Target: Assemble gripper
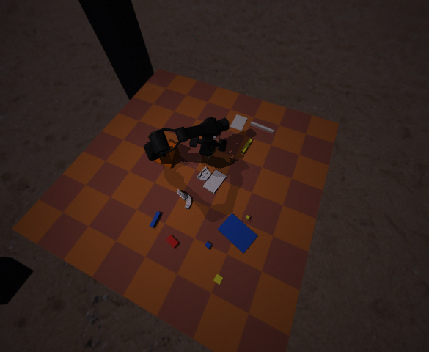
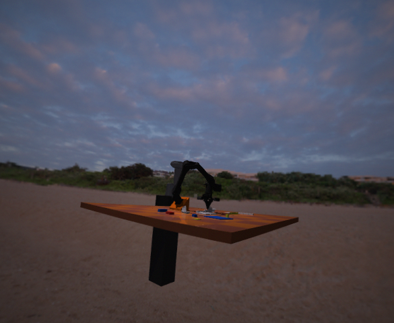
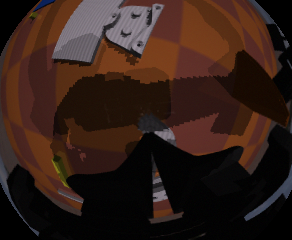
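My gripper (image 1: 207, 152) (image 2: 209, 207) (image 3: 148, 136) is shut, its tips together low over the table. A pale grey part (image 3: 165, 134), perhaps one jaw, lies right at the tips, partly hidden by the fingers; I cannot tell whether they touch it. A white part with small pins (image 1: 204, 174) (image 3: 131, 30), which looks like the gripper base, lies flat beside a ribbed white plate (image 1: 214, 182) (image 3: 83, 35). No jaw shows on its pins. A curved white jaw (image 1: 188, 201) lies apart from them. Another white plate (image 1: 239, 122) lies at the back; I cannot tell which plate is the housing.
A yellow bar (image 1: 246, 145) (image 3: 60, 171) and a white bar (image 1: 262, 127) lie beyond the gripper. An orange block (image 1: 163, 162) (image 2: 180, 202) stands by the arm. A blue plate (image 1: 237, 232), a blue bar (image 1: 155, 219), a red block (image 1: 172, 241) and small cubes lie toward the front.
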